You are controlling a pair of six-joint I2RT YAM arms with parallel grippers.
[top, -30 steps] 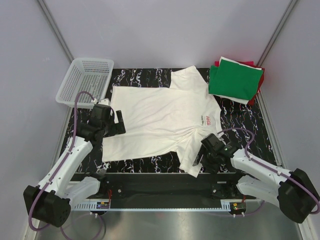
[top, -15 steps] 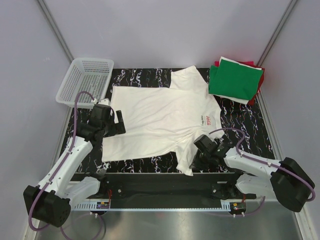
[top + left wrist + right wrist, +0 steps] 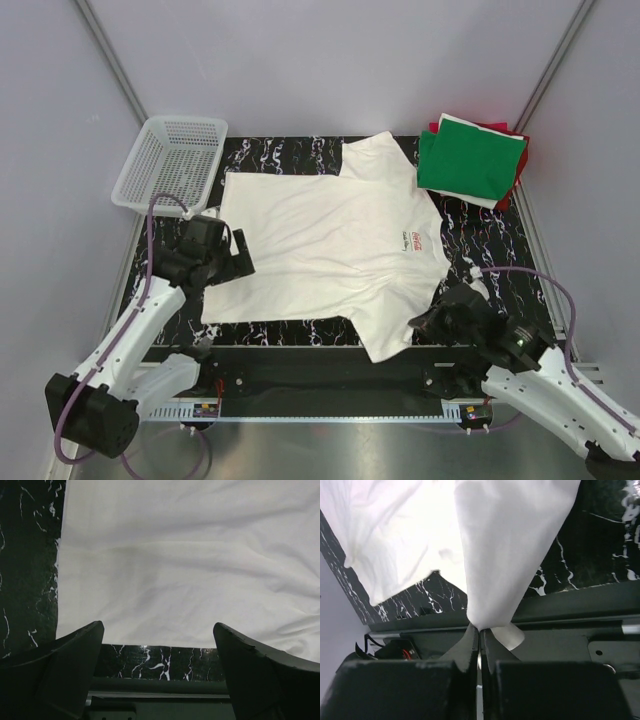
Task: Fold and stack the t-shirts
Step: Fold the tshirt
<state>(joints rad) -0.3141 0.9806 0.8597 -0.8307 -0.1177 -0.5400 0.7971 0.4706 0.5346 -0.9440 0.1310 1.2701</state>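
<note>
A cream-white t-shirt [image 3: 320,235] with a small red chest logo [image 3: 412,240] lies spread on the black marbled table [image 3: 480,250]. My right gripper [image 3: 424,325] is shut on the edge of its near sleeve [image 3: 385,335]. In the right wrist view the fabric [image 3: 510,555] hangs up out of the closed gripper [image 3: 479,635]. My left gripper [image 3: 240,258] is open at the shirt's left hem. The left wrist view shows its fingers [image 3: 65,670] spread wide and empty, just short of the hem [image 3: 190,565]. Folded t-shirts are stacked at the back right, green [image 3: 470,155] on top, red [image 3: 497,127] and white [image 3: 482,198] below.
A white plastic mesh basket [image 3: 170,160] stands at the back left corner. A black rail [image 3: 320,365] runs along the table's near edge between the arm bases. Grey walls close in both sides and the back.
My right gripper has shut on the near sleeve and lifted, raising the sleeve. The left gripper has shifted slightly nearer along the hem and stays open.
</note>
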